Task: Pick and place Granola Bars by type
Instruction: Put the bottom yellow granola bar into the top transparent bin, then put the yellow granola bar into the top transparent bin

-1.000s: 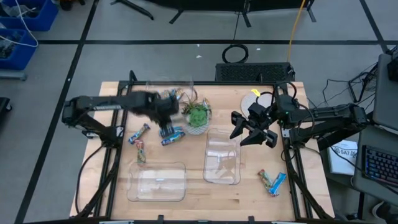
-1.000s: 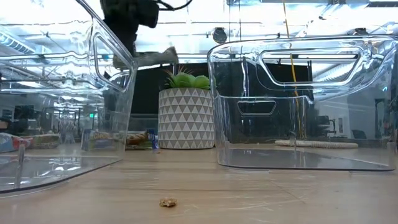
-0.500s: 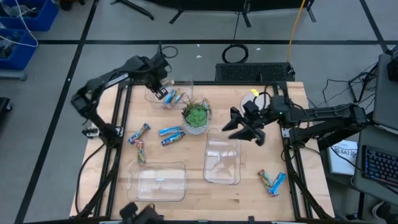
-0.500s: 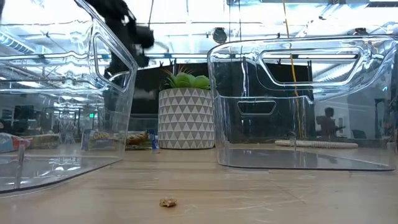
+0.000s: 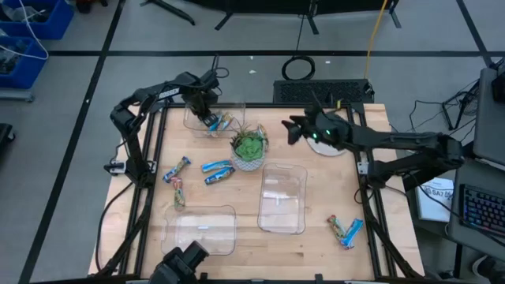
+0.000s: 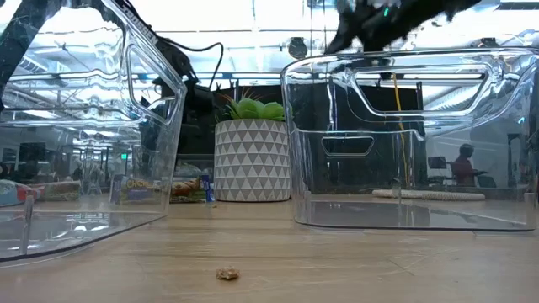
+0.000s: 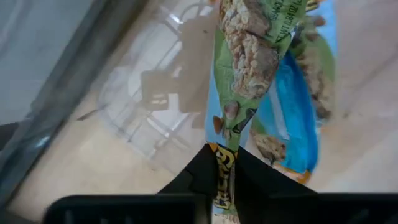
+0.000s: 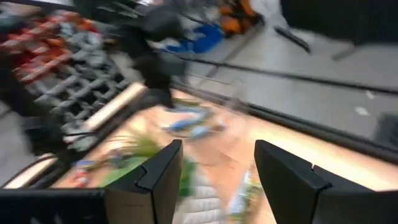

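left gripper [image 7: 225, 171] clenched on a green bar [image 7: 249, 56] over the far-left bin [image 5: 207, 116], blue bar [image 7: 298, 118] beneath. right gripper [image 5: 290, 131] half open, empty, beside the plant [image 5: 249, 147]. on table: four bars left of plant, two at near-right edge. three bins.

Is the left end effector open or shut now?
Shut: left end effector pinches a granola bar in its wrist view.

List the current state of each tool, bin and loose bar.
Left tool: shut on a green-wrapped bar, over the far clear bin.
Right tool: open, empty.
Two near bins: empty.
Bar pair: loose, near right.
Blue bars: loose beside the plant.
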{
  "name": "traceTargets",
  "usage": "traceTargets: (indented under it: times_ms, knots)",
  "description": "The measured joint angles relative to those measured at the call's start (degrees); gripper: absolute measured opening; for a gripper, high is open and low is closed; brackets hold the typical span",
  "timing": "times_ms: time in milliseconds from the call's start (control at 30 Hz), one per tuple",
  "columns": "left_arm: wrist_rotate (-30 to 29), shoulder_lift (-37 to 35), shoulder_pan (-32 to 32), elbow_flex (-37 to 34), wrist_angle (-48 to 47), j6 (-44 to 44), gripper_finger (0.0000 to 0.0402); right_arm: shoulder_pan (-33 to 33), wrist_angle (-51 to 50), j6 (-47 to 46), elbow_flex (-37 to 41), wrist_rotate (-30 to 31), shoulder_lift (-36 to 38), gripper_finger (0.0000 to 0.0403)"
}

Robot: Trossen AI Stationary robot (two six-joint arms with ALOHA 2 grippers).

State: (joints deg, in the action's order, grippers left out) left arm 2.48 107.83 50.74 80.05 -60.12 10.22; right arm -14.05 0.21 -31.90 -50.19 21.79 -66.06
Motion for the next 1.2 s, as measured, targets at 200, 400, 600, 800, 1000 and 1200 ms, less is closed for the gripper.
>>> traceTargets:
  times_ms: [200,400,600,800,1000,1200]
  knots:
    - [7.16,-2.3,-0.09,0.0,-2.6,0.24,0.0129,-9.66,3.66,-4.91,-0.04,-10.93,-10.87,0.0192]
    - [7.54,-6.72,-0.91,0.0,-4.92,-0.47,0.0183,-11.82,12.96,-6.38,-0.04,-17.64,-21.85,0.0192]
    - [7.7,-14.66,-2.89,0.0,-5.35,-2.93,0.0207,-12.29,14.66,-7.02,-0.04,-19.0,-28.67,0.0192]
    - [7.79,-22.38,-5.35,0.02,-5.32,-6.07,0.0208,-12.21,17.61,-7.79,-0.04,-19.21,-34.07,0.0192]
    - [7.99,-26.99,-8.85,0.02,-5.19,-8.34,0.0198,-12.25,19.02,-7.82,-1.79,-20.42,-38.56,0.0192]
    - [8.51,-27.98,-12.4,0.02,-5.22,-9.97,0.0203,-13.81,16.06,-3.34,-7.0,-20.2,-41.34,0.0192]
